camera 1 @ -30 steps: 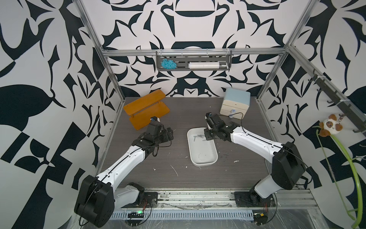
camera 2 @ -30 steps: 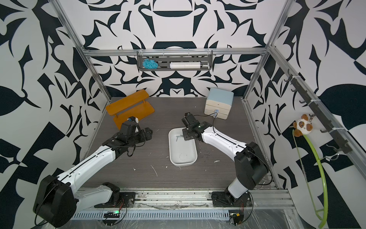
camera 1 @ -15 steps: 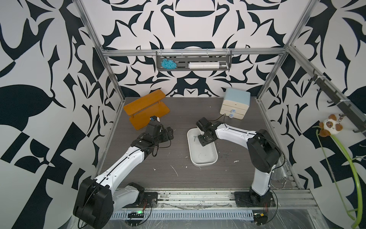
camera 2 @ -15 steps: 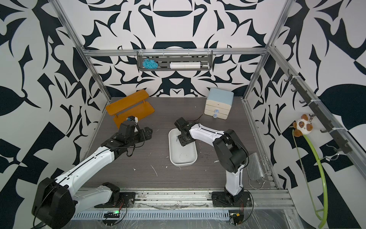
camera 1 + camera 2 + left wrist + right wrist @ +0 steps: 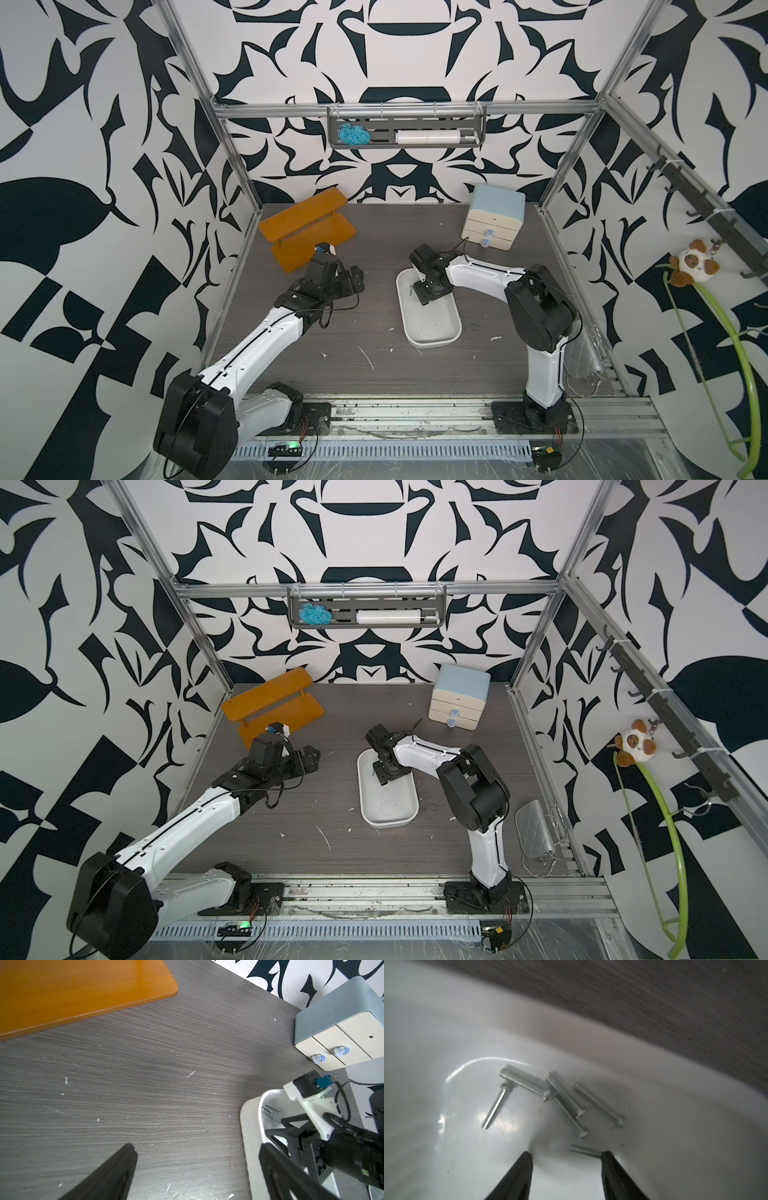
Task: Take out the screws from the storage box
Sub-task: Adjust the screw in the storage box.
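I note my left end effector (image 5: 197,1147) spread wide above the worktop (image 5: 145,1084). My right end effector (image 5: 566,1155) stands parted and empty, low inside the white storage box (image 5: 654,1088). Six silver threaded screws (image 5: 564,1103) lie loose at its far end, the shortest just beside one fingertip.

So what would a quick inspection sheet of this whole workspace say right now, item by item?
Surface: dark wood-grain table, scattered white specks.
Job's things: white storage box mid-table; several screws lying loose at its far end, none seen on the table.
Clutter: orange shelf, drawer cabinet, silver purse near the right edge.
Grippers: left gripper open, empty, over bare table; right gripper down inside the box, open, a short screw lying ungripped between its jaws.
Cables: black cable at the right wrist; thin wires at the arm bases.
Surroundings: black-and-white patterned walls; back-wall rack holding a blue puff and white roll; plush toy on the side wall.
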Available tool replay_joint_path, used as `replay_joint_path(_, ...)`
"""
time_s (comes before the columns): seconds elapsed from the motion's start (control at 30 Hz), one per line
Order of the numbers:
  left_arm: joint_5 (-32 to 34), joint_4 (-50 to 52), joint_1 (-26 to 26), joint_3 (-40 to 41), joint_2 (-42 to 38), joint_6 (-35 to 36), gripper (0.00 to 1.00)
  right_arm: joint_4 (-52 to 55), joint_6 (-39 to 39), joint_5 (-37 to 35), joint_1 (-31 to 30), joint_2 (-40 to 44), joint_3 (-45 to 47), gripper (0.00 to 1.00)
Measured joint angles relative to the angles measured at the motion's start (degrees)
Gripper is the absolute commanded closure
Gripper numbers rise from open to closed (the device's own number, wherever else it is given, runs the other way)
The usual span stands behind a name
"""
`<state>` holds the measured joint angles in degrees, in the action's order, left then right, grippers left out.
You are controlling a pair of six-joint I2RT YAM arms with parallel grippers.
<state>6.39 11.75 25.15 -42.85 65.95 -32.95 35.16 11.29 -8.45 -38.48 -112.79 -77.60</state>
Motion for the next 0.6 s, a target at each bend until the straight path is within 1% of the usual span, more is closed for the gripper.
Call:
replay_joint_path(0.23, 0.00, -0.24, 0.00, 0.00, 0.04, 0.04, 0.01, 0.24, 3.93, 0.04, -0.48, 0.00, -0.55, 0.39)
replay_joint_path(0.4, -0.02, -0.35, 0.00, 0.02, 0.11, 0.20, 0.01, 0.90, 7.93, -2.14, -1.75, 0.50, -1.18, 0.38)
replay_joint_path(0.43, 0.00, -0.39, 0.00, 0.02, 0.11, 0.22, 0.01, 0.92, 8.74, -2.49, -1.97, 0.83, -1.05, 0.39)
replay_joint_path(0.57, -0.02, -0.44, 0.00, 0.02, 0.11, 0.39, 0.01, 1.27, 9.57, -3.98, -2.56, 2.51, -0.33, 0.50)
replay_joint_path(0.6, -0.04, -0.44, 0.00, 0.02, 0.11, 0.39, 0.01, 1.44, 9.11, -4.46, -2.56, 2.73, -0.35, 0.52)
